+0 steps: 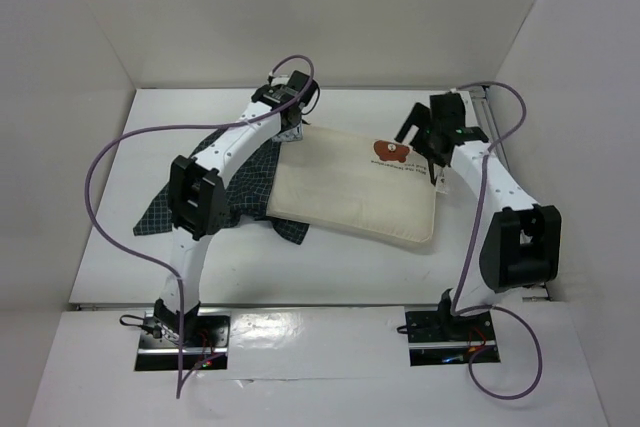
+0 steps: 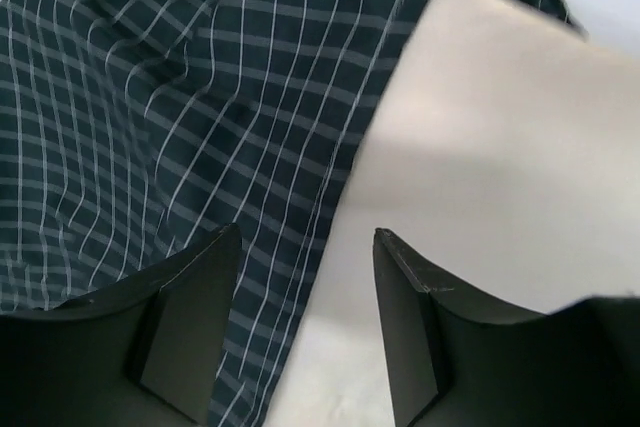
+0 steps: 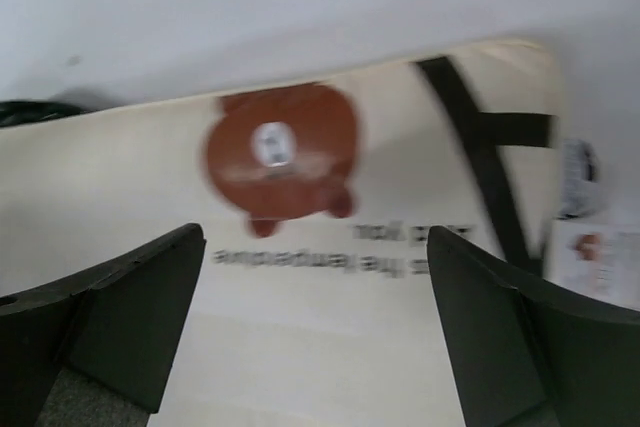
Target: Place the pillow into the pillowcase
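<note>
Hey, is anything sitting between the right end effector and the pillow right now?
Nothing visible does. The right end effector hangs open over the printed end of the pillow, and its wrist view shows only the pillow's own surface below it.

cream pillow [image 1: 350, 197] lies flat, its left end overlapping the rumpled dark checked pillowcase [image 1: 256, 182].

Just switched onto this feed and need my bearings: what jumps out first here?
The cream pillow lies across mid-table, mostly bare, its left end overlapping the dark checked pillowcase crumpled beneath the left arm. A red-brown printed mark with black lettering sits near the pillow's far right corner. Both pincers stand open and empty: the left pincer above the pillow-pillowcase edge, the right pincer above the mark.
</note>
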{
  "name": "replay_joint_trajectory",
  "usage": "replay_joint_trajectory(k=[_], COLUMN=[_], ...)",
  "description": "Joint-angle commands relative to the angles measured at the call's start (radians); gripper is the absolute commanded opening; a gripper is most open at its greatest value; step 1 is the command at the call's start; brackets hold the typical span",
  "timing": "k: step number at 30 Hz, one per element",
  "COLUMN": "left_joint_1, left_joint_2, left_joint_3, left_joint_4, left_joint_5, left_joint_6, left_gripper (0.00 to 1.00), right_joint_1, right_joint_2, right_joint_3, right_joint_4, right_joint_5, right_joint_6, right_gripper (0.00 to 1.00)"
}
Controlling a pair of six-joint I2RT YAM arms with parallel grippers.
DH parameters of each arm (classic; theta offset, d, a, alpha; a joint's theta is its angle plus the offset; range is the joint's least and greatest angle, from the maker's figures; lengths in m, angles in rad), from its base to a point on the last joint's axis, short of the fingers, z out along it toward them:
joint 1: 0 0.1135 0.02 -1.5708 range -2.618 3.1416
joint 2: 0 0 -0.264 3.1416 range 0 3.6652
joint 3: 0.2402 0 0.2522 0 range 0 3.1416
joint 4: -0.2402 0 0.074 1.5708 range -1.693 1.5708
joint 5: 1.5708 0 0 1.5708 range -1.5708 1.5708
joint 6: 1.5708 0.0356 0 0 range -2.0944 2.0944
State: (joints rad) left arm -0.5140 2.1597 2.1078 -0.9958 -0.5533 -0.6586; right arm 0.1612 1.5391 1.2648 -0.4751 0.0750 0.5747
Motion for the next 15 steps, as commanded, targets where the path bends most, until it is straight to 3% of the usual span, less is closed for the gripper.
replay_joint_trajectory(k=[1, 5, 13, 15], left_joint_1=[0.045, 0.055, 0.074, 0.074], left_joint_2=[0.064, 0.126, 0.227, 0.227], left_joint_3=[0.102, 0.127, 0.192, 0.201], left_joint_4=[0.006, 0.054, 0.091, 0.091], left_joint_5=[-0.027, 0.01, 0.113, 0.124], left_joint_6=[0.02, 0.048, 0.103, 0.114], left_gripper=[0.68, 0.68, 0.64, 0.54], right_joint_1=[-0.07, -0.164, -0.193, -0.193], right_joint_2=[-0.028, -0.019, 0.046, 0.072], right_joint_3=[-0.088, -0.14, -0.183, -0.196], right_joint_4=[-0.042, 0.004, 0.073, 0.096], right_joint_5=[-0.001, -0.069, -0.19, -0.231], right_joint_6=[-0.012, -0.003, -0.003, -0.003], right_gripper=[1.0, 1.0, 1.0, 1.0])
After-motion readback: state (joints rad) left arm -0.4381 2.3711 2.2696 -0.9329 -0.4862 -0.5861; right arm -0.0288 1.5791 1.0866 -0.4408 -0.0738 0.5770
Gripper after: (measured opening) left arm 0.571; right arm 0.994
